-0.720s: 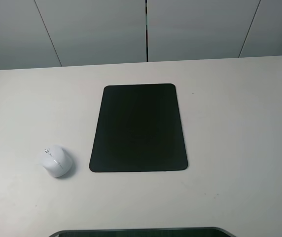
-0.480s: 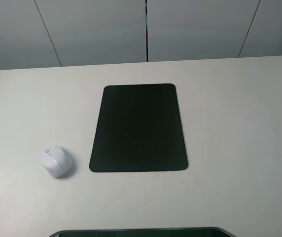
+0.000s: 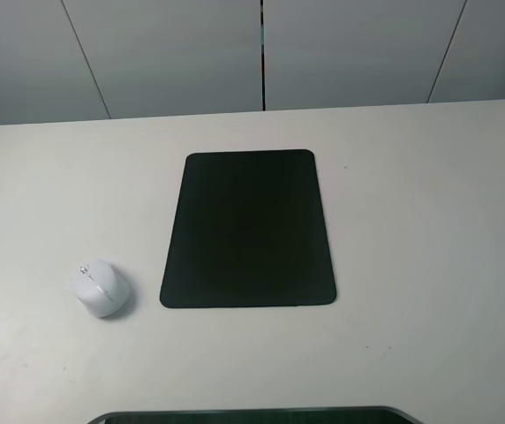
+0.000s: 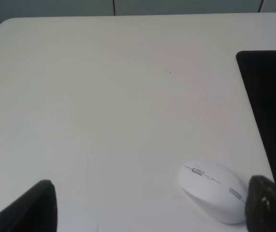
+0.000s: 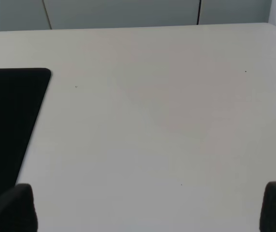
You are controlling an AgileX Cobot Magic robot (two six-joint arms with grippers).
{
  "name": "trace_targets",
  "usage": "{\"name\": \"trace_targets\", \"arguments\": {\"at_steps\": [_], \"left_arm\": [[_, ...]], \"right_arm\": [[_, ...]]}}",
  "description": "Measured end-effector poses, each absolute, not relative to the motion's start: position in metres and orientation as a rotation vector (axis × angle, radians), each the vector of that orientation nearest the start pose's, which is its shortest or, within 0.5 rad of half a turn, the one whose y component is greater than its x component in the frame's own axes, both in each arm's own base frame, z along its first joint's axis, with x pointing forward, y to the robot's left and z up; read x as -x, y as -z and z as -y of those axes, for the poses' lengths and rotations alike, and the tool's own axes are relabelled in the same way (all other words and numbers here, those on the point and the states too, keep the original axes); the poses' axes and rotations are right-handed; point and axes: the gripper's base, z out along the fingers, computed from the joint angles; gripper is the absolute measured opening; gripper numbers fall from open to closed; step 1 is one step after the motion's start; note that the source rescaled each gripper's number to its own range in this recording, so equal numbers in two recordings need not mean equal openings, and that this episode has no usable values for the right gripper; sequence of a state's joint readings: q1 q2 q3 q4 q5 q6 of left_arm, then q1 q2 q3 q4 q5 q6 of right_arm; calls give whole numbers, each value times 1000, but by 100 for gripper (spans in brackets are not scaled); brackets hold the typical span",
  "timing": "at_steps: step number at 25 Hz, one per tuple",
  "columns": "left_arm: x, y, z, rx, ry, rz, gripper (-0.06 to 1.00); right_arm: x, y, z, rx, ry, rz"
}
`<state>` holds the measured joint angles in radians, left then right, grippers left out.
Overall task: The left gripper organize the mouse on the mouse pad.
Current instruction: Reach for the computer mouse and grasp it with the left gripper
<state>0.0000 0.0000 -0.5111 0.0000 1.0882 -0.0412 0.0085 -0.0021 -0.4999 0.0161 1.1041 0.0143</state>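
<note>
The mouse pad (image 3: 248,230) lies flat on the pale tabletop (image 3: 411,221), its long sides running from the near edge toward the grey wall panels (image 3: 173,53) at the back. The mouse (image 3: 101,288) is not on the pad. It sits on the bare tabletop off the pad's near left corner, close to it but clearly apart, with a strip of tabletop showing between the two. Its grey wheel end points away from the pad, toward the far left, and its rounded back end faces the near side. In the left wrist view the left claw (image 4: 147,210) has its fingers (image 4: 29,208) spread wide, one at each lower corner of the picture, gripping nothing, with bare tabletop showing in the gap. There the mouse (image 4: 214,191) appears just beside one finger, which hides a little of its edge, and the pad's left edge (image 4: 268,96) lies just beyond the mouse. The right claw (image 5: 145,208) is likewise spread wide and grips nothing, over the tabletop on the pad's right side, and the pad's far right corner (image 5: 7,121) shows in that view. A dark curved edge (image 3: 252,415) lies along the near border of the high view, below the pad, and what it is cannot be told.
</note>
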Motion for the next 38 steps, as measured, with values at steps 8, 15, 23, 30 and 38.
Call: {"name": "trace_targets", "arguments": {"at_steps": [8, 15, 23, 30, 38], "left_arm": [[7, -278, 0, 42, 25, -2060, 100], [7, -278, 0, 42, 25, -2060, 100], [7, -278, 0, 42, 25, -2060, 100], [7, -278, 0, 42, 25, -2060, 100], [7, -278, 0, 42, 25, -2060, 100]], "right_arm": [[7, -274, -1, -5, -33, -2086], [7, -274, -1, -5, -33, -2086], [7, -274, -1, -5, -31, -2086], [7, -274, -1, -5, -31, -2086], [7, -274, -1, -5, -31, -2086]]}}
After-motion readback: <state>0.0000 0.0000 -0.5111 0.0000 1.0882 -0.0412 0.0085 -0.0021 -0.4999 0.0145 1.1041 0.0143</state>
